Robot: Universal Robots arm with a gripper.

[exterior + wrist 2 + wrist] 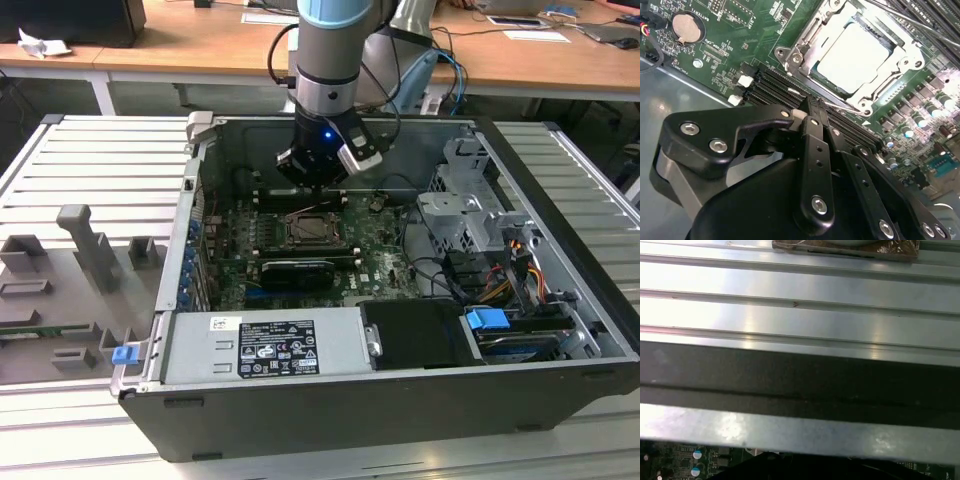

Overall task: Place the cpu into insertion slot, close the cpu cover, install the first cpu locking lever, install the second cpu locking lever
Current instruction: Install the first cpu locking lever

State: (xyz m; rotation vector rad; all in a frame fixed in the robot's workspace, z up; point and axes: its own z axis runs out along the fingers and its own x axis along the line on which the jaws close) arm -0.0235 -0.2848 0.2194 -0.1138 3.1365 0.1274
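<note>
Gripper [318, 175] hangs inside the case [350, 430], just at 12 o'clock of the slot [318, 230] in the exterior view. In the second wrist view its fingertips [811, 102] are drawn together. They sit right at the slot's edge, and I cannot tell whether they pinch anything.

The board [385, 260] lies flat on the case floor. The power supply [200, 350] sits at 6 o'clock of the slot.

In the second wrist view the cover [875, 92] looks folded down flat. The cpu [855, 57] is seated under it, its pale top showing through the window.

One thin lever [840, 106] runs along the slot edge nearest the fingertips. A second lever [910, 22] runs along the far edge.

My judgement is that placing and covering are done and the first lever is the step in hand. That work calls for fine contact on a thin springy wire without scraping the memory slots [775, 85] alongside.

As for writing, the power supply carries a black label [275, 348] with small print and marks. A short printed word sits beside the coin cell [686, 27].
</note>
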